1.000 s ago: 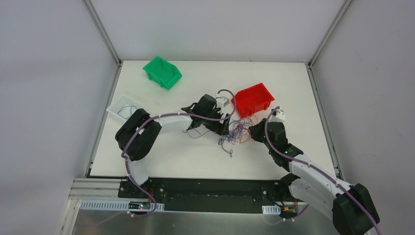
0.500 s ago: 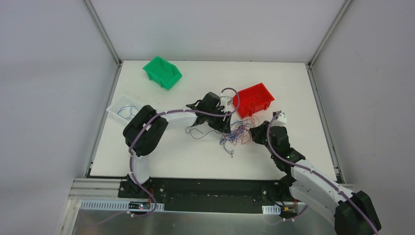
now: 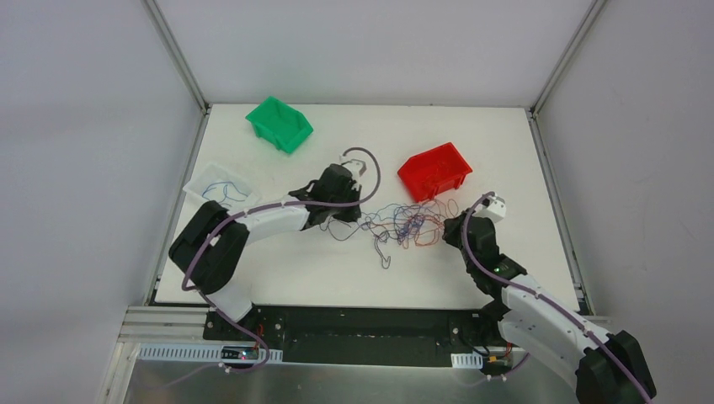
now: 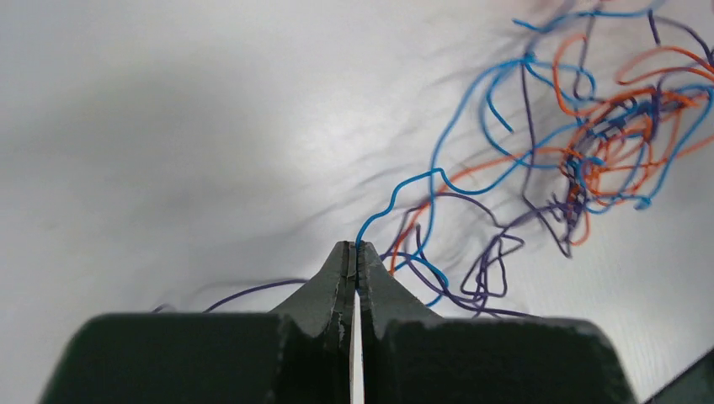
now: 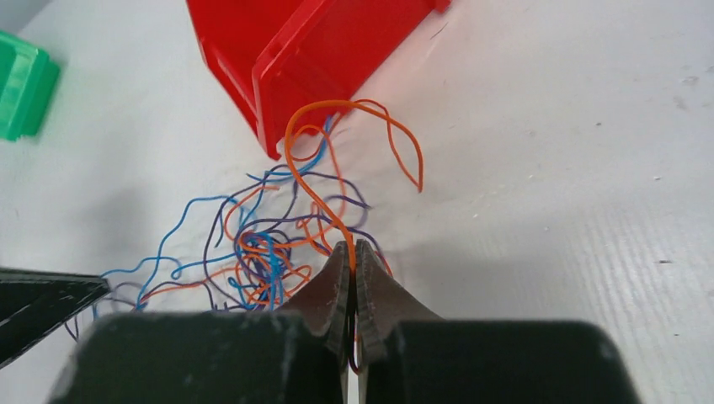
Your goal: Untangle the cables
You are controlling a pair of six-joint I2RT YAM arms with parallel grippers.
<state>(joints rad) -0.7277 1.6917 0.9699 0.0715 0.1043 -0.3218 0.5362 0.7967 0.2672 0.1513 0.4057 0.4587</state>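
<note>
**Tangle under two-sided tension.** The cables (image 3: 408, 220) lie as a loose red, blue and dark knot on the tabletop (image 3: 337, 273), just in front of the red bin (image 3: 434, 171) and between the two arms. The left claw (image 4: 354, 252) is pinched fully shut on a blue strand (image 4: 402, 182) where it leaves the knot. The right claw (image 5: 354, 252) is pinched shut on an orange strand (image 5: 305, 183) at the opposite side. Holding from opposing sides presumably lets the arms draw apart, opening the knot so that single strands can come free.
</note>
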